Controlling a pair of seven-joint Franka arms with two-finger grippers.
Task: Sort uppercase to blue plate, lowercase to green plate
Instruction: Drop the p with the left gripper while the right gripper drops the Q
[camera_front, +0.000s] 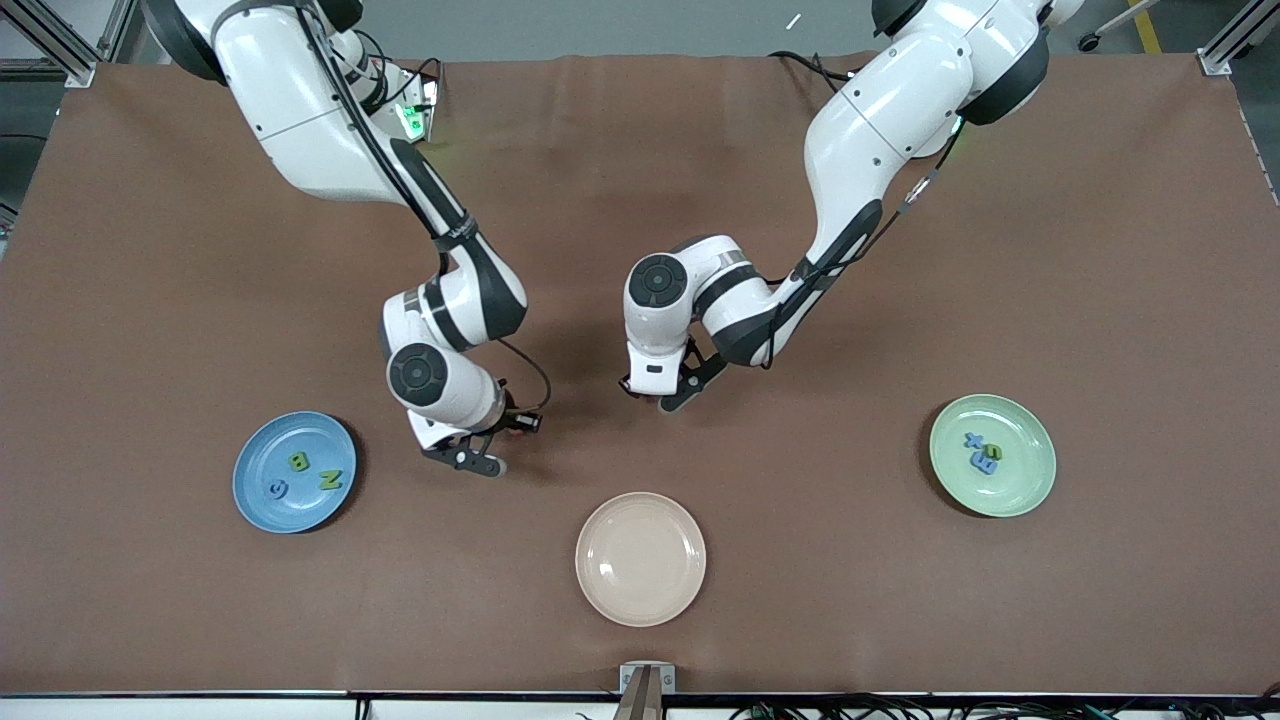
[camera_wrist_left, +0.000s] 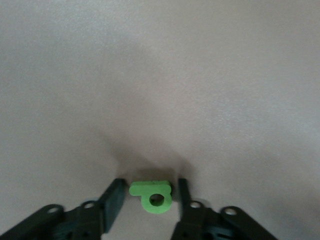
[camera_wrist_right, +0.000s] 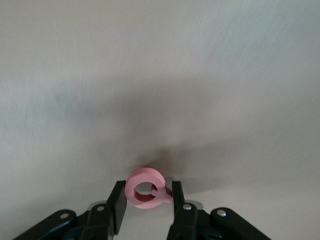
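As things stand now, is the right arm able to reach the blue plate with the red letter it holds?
Probably yes. The right hand is shut on the red letter and hangs over bare table beside the blue plate. Nothing stands between them, and part of the plate is bare beside its three letters.

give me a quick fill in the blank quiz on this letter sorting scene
1. The left gripper has its fingers either side of a small ____ letter.
2. The pink Q sits between the fingers of the ____ gripper.
3. The cream plate holds ____ letters.
4. The green N lies on the ____ plate.

Missing words: green; right; no; blue
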